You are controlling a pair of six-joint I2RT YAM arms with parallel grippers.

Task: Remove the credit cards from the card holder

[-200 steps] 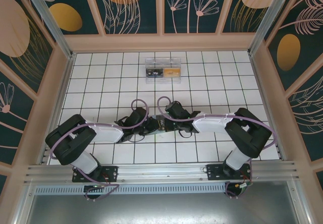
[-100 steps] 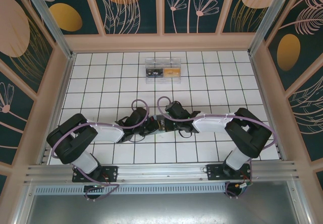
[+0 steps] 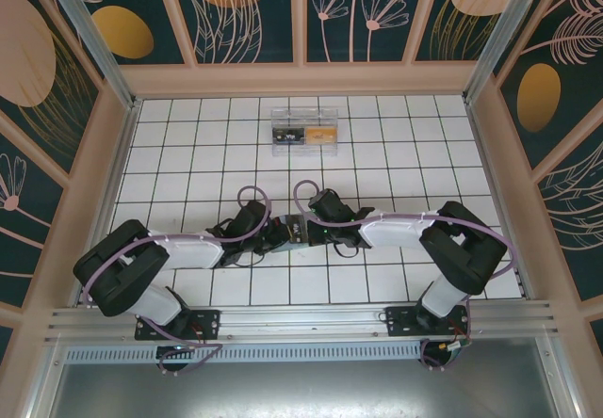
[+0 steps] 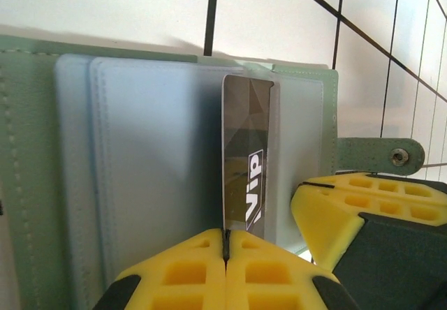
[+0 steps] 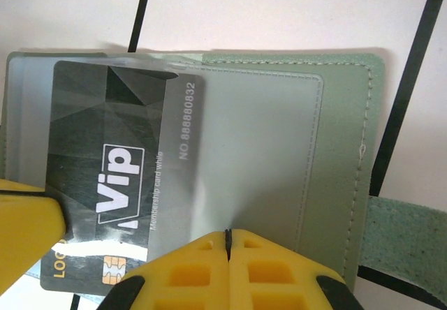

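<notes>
The left claw (image 4: 225, 239) was pinched shut on the near edge of a black credit card (image 4: 246, 149). The card stood edge-on just ahead of its yellow fingers, with its far end tucked into the open card holder (image 4: 154, 163). White "Vip" lettering ran along the card. The right wrist view also gave "Membership card while", "NO.888880832" and part of "LOGO" beside a gold chip. The right claw (image 5: 228, 240), just to the right, was closed on the holder's near edge. Further right, a green strap (image 4: 370, 155) with a metal snap lay on the white tiled counter (image 4: 105, 3). Well beyond both claws sat a clear box (image 3: 303, 128).
</notes>
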